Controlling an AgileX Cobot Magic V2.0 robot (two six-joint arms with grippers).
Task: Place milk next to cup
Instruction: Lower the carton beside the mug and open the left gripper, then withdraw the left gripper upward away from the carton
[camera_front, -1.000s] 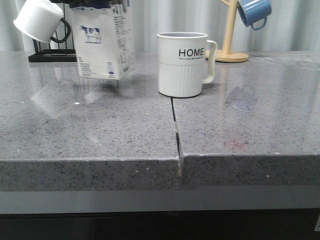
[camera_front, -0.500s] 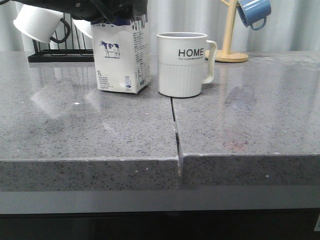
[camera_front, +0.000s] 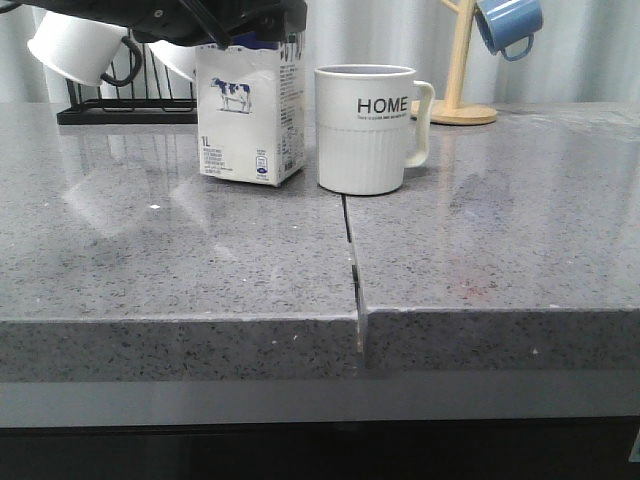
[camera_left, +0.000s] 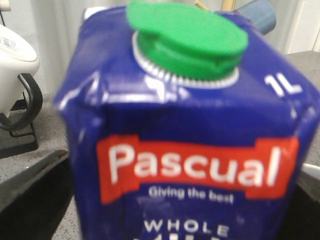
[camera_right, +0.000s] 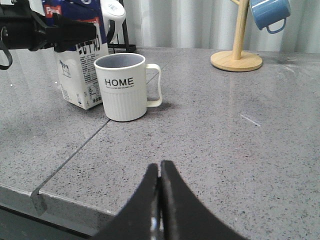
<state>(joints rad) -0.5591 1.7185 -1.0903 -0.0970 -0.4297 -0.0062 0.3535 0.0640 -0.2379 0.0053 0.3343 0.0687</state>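
Milk: the milk (camera_front: 250, 115) stands upright on the worktop (camera_front: 200, 260), just left of the cup (camera_front: 366, 128), a narrow gap between them
Left claw: my left gripper (camera_front: 225, 20) is opening around the carton's top; I read it as letting go of the milk
Right claw: my right gripper (camera_right: 160, 200) hangs near the front edge with its fingers pressed together, nothing in them
Stage: I judge the placement all but done, release under way
Risk: if I open unevenly or lift away crooked, a finger could drag the tall carton over into the cup
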